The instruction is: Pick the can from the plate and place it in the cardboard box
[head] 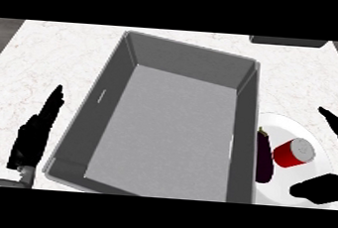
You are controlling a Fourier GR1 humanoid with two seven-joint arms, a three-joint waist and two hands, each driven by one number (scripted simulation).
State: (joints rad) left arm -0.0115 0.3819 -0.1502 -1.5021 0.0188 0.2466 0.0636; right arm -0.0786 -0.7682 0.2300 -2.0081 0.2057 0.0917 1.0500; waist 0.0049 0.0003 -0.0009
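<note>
Red can [295, 152] stands upright on a white plate [292, 127], beside a dark eggplant [263, 156], right of the grey box [90, 125]. Right robot hand [328, 189] spreads open around it, partly cut off. Left robot hand [35, 134] rests open on the table [36, 67].

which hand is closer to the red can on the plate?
Right. The right hand brackets the can on the plate, fingers beyond it, thumb below. The left hand rests to the left of the box.
</note>
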